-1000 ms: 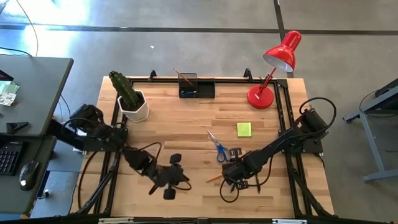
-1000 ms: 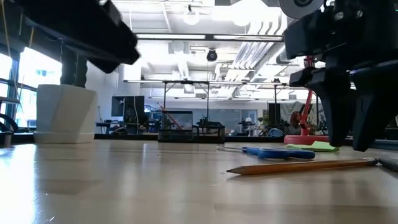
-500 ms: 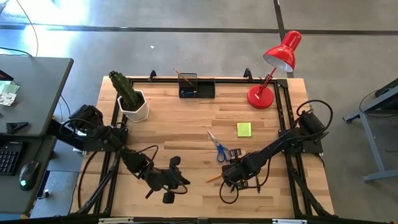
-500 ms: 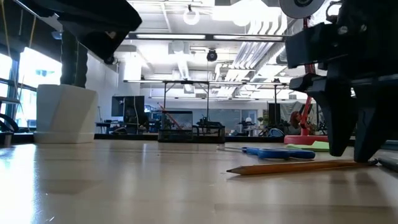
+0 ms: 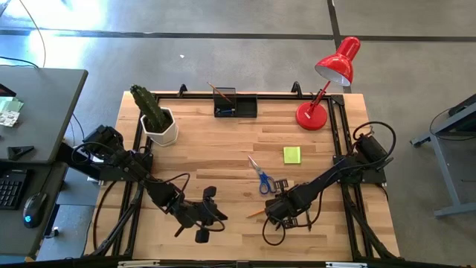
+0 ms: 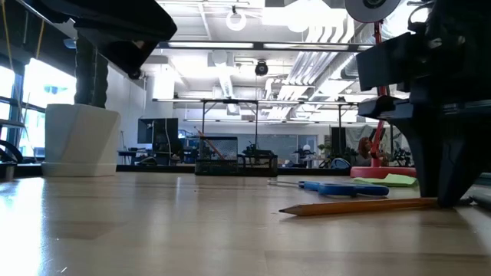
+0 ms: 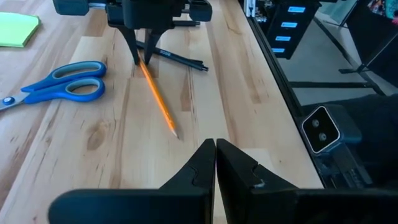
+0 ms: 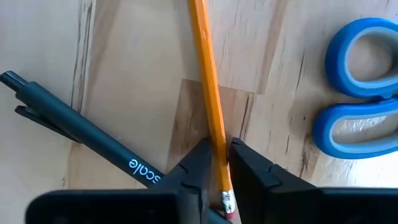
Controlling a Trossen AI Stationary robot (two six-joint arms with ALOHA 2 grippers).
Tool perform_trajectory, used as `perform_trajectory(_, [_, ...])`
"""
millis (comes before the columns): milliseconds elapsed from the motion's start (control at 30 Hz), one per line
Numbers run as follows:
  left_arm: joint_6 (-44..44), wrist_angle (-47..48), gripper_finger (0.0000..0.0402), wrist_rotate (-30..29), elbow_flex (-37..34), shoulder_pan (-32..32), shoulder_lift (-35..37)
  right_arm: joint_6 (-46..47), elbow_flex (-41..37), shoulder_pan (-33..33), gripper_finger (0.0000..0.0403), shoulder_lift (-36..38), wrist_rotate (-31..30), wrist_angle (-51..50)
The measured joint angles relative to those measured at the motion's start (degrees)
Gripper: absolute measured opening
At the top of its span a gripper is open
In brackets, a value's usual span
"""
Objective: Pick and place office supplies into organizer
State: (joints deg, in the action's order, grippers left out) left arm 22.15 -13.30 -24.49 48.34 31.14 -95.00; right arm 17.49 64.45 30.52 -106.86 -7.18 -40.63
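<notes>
Near the table's front edge, right of centre, the right gripper (image 5: pixel 277 211) is down at the wood w/ both fingers (image 8: pixel 249 168) closing around the thin orange-wood pencil (image 8: pixel 209 112) close to its eraser end; pencil lies flat on the light wooden table (image 5: pixel 223 149), sharpened tip toward the left arm. Black pen (image 8: pixel 87 140) lies just beside the fingers. Blue-handled scissors (image 5: pixel 260 176) lie near, slightly farther back, and the yellow-green square sticky pad (image 5: pixel 291 155) beyond them. Small black compartment organizer (image 5: pixel 235 103) sits at the back edge, well apart from the pencil. Left gripper (image 5: pixel 202 217) hangs at front-centre, jaws pressed together, holding nothing.
</notes>
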Motion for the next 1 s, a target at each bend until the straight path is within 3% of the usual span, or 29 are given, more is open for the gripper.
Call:
perform_trajectory(667, [0.0, 0.2, 0.0005, 0.0, 0.0, 0.0, 0.0, 0.4, 0.1, 0.0, 0.0038, -0.1, 1.5, -0.9])
perform_trajectory(1000, [-0.7, 0.2, 0.0005, 0.0, 0.0, 0.0, 0.0, -0.6, 6.4, 0.0, 0.0025, -0.3, 0.5, -12.6])
